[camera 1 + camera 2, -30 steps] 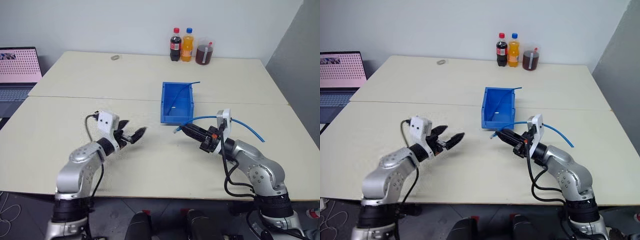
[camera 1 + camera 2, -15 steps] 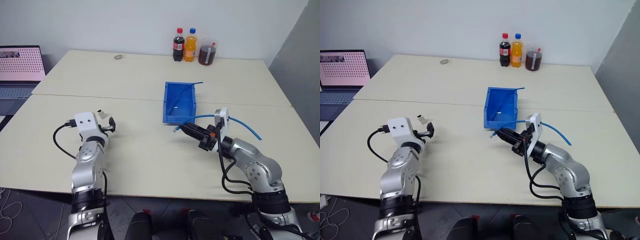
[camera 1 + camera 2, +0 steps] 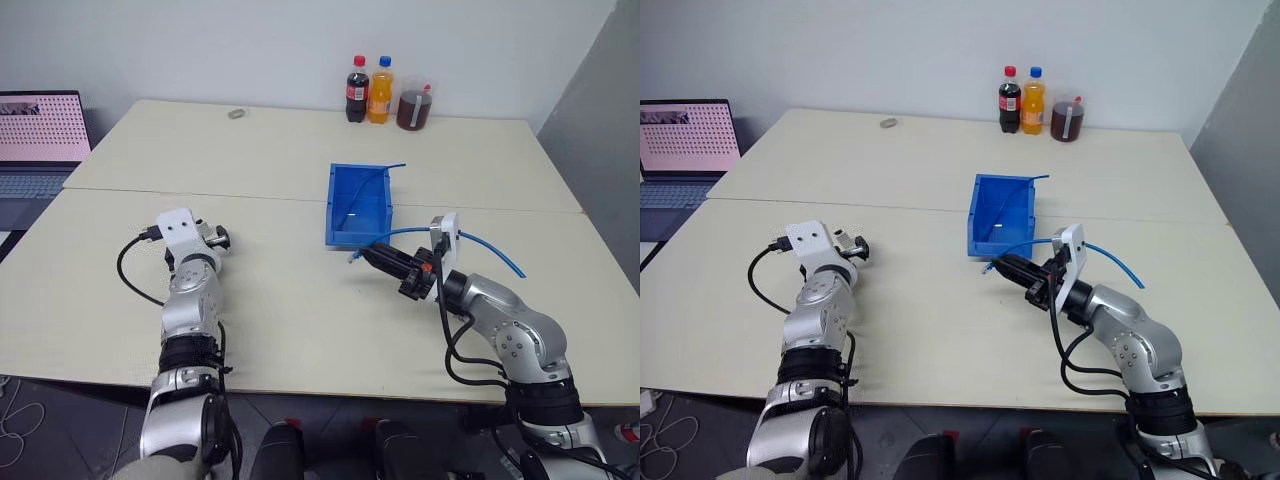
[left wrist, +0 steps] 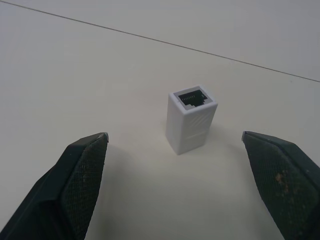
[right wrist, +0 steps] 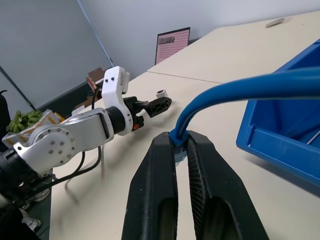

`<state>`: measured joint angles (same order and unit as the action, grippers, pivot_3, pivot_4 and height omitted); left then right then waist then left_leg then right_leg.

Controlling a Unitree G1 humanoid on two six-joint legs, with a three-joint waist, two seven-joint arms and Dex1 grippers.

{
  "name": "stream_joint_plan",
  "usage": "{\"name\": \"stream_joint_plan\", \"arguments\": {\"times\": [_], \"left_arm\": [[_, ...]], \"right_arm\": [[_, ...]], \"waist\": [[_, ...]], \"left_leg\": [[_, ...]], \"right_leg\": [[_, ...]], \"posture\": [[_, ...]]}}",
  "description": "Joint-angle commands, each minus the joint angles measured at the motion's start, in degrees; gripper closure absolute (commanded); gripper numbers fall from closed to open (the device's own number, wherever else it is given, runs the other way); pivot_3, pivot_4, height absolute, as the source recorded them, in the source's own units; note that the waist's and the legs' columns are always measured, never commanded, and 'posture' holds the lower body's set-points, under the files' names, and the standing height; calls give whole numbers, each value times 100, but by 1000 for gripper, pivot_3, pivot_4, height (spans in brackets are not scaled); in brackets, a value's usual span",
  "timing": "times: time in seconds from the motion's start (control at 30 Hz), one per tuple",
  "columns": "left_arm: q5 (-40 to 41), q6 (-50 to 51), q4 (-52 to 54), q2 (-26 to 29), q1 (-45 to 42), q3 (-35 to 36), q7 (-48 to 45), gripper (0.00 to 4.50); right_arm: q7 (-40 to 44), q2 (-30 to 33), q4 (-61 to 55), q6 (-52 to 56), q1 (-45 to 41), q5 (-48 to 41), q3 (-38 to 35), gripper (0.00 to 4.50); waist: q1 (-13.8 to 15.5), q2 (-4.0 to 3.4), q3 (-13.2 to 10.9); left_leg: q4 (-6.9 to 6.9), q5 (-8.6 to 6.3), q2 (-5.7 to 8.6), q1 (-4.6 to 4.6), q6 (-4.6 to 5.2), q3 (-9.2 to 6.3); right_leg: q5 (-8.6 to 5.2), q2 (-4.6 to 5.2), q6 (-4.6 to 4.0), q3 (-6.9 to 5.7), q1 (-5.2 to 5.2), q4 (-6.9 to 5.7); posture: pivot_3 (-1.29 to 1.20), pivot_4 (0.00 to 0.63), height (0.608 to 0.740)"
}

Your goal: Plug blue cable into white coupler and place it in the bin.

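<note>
your left gripper (image 4: 175, 150) has jaws wide around the upright coupler (image 4: 190, 119) on the surface's left; close off-centre and you'll topple it, while right jaws pinch the cable (image 5: 240, 90).

head cameras look down over the table (image 3: 300, 300); wrist cameras sit close, low above it.

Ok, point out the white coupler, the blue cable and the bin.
white coupler (image 4: 190, 119), left wrist view, on its front side wall.
blue cable (image 5: 250, 86), right wrist view, on the thick run above the fingers.
bin (image 3: 356, 235), left eye view, on its near outer wall.
</note>
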<state>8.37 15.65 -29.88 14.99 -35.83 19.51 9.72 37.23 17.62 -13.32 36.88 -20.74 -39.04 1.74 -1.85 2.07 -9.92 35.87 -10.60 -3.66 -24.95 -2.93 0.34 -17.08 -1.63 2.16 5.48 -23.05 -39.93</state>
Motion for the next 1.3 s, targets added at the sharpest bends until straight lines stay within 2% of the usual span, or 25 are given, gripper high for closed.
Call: {"name": "stream_joint_plan", "arguments": {"times": [0.03,0.23,0.37,0.6,0.67,0.77,0.83,0.97,1.07,1.3], "left_arm": [[-69,-178,-360,144,-338,3,58,0],[-31,-378,-1037,192,-738,-2,84,0],[-36,-499,-1313,226,-884,-11,101,704],[-37,-659,-1576,281,-972,6,188,2212],[-36,-696,-1622,303,-974,7,193,2498],[-33,-739,-1681,329,-966,-8,188,3282],[-27,-756,-1694,333,-949,-23,180,3635],[57,-741,-1586,297,-845,-24,16,3644],[12,-835,-1158,365,-572,-296,-664,3651],[466,-68,712,800,421,-1161,-3303,3654]], "right_arm": [[20,52,-230,-6,-85,-62,-109,4464],[15,74,-244,25,-89,-71,-109,4465],[20,77,-270,65,-89,-90,-115,4465],[3,50,-306,92,-78,-95,-116,4466],[-6,41,-316,91,-70,-93,-116,4468],[-10,30,-312,76,-64,-80,-114,4473],[-10,25,-308,69,-64,-72,-112,4473],[-21,10,-297,49,-71,-52,-110,4474],[-36,19,-332,31,-50,-37,-121,4474],[28,375,-816,-49,270,153,-76,4474]], "waist": [[-2,0,0],[-1,0,0],[-3,1,0],[0,1,0],[-1,1,0],[-1,1,0],[-1,0,0],[0,0,0],[-2,0,0],[-8,0,0]], "left_leg": [[0,0,-1,0,0,1],[0,0,0,-1,-1,0],[-2,0,0,-1,-1,1],[-2,0,0,-1,-1,2],[-2,0,0,-1,-1,2],[-2,0,0,-1,-1,3],[-2,0,0,-1,-1,2],[-2,0,0,-1,-2,2],[-2,0,0,-1,-2,3],[-9,0,-2,-1,-5,8]], "right_leg": [[0,0,0,0,0,1],[0,0,0,-2,0,1],[0,0,0,-1,-1,1],[0,0,0,-1,-2,1],[0,0,0,-1,-2,1],[0,0,0,-1,-2,1],[0,0,0,-1,-2,0],[0,0,0,-1,-2,0],[0,0,0,-1,-2,0],[15,0,-28,1,-6,1]], "posture": [[0,150,740],[0,150,740],[0,150,740],[0,150,740],[0,150,740],[0,150,740],[0,150,740],[0,150,740],[0,150,740],[0,150,740]]}}
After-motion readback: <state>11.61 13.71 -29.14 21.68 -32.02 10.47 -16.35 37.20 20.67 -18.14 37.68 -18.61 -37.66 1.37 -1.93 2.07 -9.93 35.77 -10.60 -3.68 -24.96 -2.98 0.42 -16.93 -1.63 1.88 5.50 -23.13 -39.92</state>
